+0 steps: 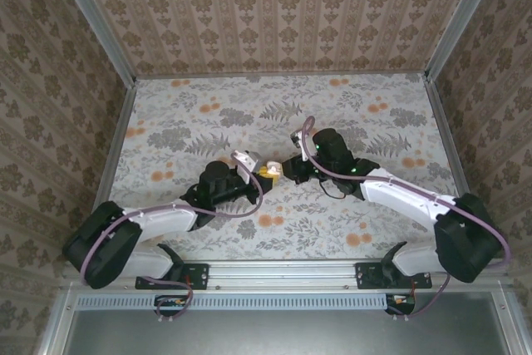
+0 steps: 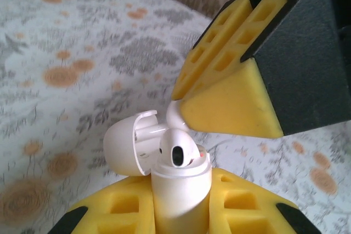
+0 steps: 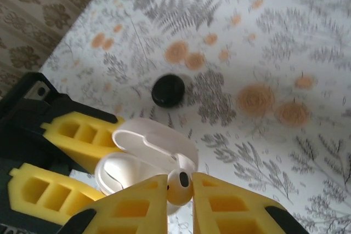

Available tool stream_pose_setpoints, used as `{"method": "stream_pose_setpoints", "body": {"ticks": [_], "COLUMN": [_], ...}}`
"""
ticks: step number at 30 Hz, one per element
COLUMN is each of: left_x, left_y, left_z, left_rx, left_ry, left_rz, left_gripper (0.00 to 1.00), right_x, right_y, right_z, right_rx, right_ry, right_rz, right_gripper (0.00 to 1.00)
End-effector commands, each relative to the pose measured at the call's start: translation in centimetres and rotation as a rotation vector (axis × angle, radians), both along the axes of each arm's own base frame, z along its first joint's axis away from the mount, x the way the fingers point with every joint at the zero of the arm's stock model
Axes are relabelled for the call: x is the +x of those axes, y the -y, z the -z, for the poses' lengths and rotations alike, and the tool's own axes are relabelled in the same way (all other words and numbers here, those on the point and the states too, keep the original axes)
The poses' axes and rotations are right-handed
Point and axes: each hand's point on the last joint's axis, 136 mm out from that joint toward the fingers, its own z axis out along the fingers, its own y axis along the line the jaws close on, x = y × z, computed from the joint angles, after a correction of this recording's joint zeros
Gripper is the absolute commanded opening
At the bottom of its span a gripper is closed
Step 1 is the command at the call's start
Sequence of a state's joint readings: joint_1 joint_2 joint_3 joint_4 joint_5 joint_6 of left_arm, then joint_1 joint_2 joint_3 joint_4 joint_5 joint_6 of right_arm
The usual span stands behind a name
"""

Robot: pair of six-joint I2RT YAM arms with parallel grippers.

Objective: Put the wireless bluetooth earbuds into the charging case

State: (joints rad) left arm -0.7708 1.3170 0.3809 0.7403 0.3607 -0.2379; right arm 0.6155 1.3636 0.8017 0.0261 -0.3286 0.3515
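left gripper [image 2: 181,212] is clamped on the open white case [image 2: 181,187], right gripper [image 3: 180,195] is pinching a white bud [image 3: 180,182] just above the case, and a second bud [image 2: 178,154] is seated inside it.

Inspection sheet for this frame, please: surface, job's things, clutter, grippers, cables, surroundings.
Surface: floral cloth, flat.
Job's things: white case, lid open, one earbud seated; second earbud at its mouth.
Clutter: black round item on the cloth.
Grippers: left gripper jaws shut on case; right gripper jaws shut on second earbud.
Cables: cables run along both arms.
Surroundings: patterned walls.
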Motion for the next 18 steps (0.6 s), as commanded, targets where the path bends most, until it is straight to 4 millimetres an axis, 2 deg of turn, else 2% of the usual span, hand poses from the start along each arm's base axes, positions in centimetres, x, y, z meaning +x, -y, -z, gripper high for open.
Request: {"method": "stream_pose_setpoints", "body": {"ticks": [1, 5, 10, 14, 18], "left_x": [0.0, 0.1, 0.2, 0.2, 0.0], "left_y": [0.2, 0.2, 0.3, 0.5, 0.4], "left_z": [0.6, 3.0, 4.5, 4.3, 3.3], "left_rx": [-0.002, 0.034, 0.040, 0.026, 0.018], "left_ry": [0.043, 0.010, -0.013, -0.009, 0.022], "left_rz": [0.024, 0.025, 0.023, 0.033, 0.039], "left_gripper": [0.00, 0.00, 0.00, 0.00, 0.00], "right_x": [0.6, 0.8, 1.1, 1.1, 0.8], "right_y": [-0.7, -0.7, -0.4, -0.4, -0.1], "right_z": [1.1, 3.1, 4.7, 4.1, 2.4], "right_rx": [0.059, 0.048, 0.061, 0.081, 0.080], "right_ry": [-0.034, -0.090, -0.148, -0.152, -0.130], "right_rz": [-0.005, -0.010, 0.005, 0.009, 0.009], "right_gripper": [0.16, 0.15, 0.13, 0.12, 0.11]}}
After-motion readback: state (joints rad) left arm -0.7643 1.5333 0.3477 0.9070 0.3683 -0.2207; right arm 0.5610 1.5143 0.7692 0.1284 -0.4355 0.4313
